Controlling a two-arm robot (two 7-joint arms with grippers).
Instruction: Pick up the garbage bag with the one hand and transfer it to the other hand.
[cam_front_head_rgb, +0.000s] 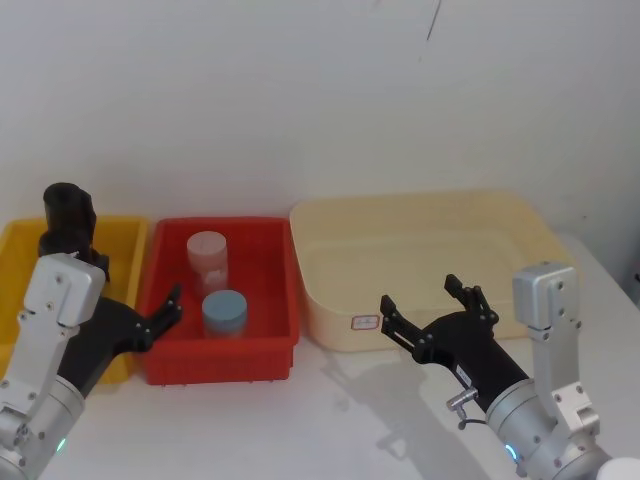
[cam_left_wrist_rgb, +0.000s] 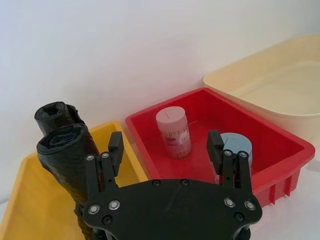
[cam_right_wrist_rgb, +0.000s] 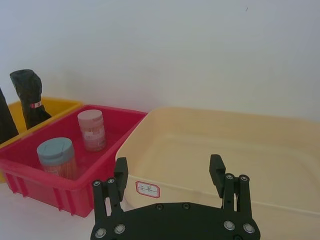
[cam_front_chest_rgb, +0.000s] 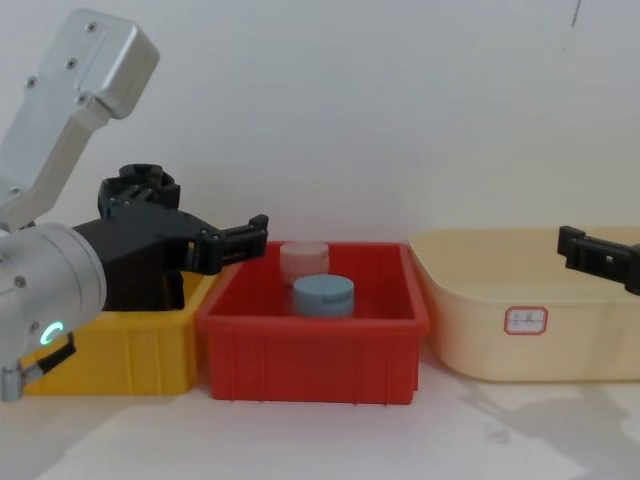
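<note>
Saw left claw spread and empty near the garbage bag, and right claw likewise spread, idle by cream tub. Found the bag standing upright in yellow bin, long axis vertical, rolled end up. Judged it light, soft and slippery; reckoned a pinch across mid-roll safest.

The garbage bag is glossy, crinkled black plastic film. The yellow bin, red bin and cream tub are smooth moulded plastic with a soft sheen. The 2 jars, pink and blue-lidded, look translucent plastic. The left gripper and right gripper are matt black with bright metal screws. The table is smooth matt white.
</note>
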